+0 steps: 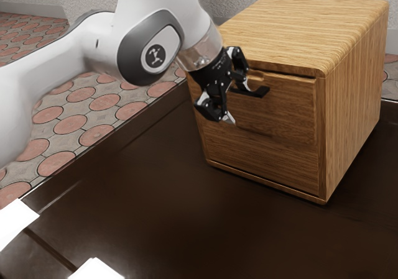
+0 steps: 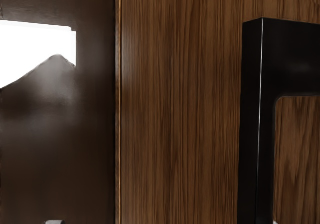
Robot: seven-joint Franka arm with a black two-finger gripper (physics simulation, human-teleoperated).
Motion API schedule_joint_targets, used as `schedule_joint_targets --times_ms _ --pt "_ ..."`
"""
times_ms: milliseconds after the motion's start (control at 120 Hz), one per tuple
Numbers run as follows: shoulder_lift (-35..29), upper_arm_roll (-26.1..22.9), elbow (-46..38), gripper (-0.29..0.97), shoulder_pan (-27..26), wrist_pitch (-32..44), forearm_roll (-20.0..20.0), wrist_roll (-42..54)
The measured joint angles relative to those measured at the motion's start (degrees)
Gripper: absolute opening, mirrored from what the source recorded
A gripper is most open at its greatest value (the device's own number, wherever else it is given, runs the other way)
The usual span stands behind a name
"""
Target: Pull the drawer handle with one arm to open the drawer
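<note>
Exterior view: my arm is reaching in from the exterior view's left toward a wooden cabinet that is standing on a dark table. The black gripper is hovering right at the upper drawer front, at the end of the drawer handle nearer the exterior view's left. The handle is a slim black bar whose long axis is running level across the drawer, away from my hand toward the exterior view's right. The fingers are standing spread, one above the bar's line and one below it, so the opening is crossing the bar; I am not seeing both fingers touching it. The drawer is looking closed, its front about flush with the cabinet. Wrist view: I am looking straight onto the wood grain of the drawer front, with the handle showing as a black bar bending at one corner. It is lying off to one side of my hand's line, not centred, so I am judging that a short upward shift across the bar is needed before closing and pulling straight back.
</note>
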Motion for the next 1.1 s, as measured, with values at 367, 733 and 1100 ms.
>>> schedule_joint_targets --times_ms 367,733,1100 --pt "-1.8 1.5 0.4 0.03 -0.1 -4.1 -0.3 -0.6" --pt "-7.2 1.4 -4.1 -0.09 -0.3 -7.0 -0.4 -1.9" --pt "-14.1 2.4 -11.8 -0.10 -1.7 -7.5 -0.5 -3.2"
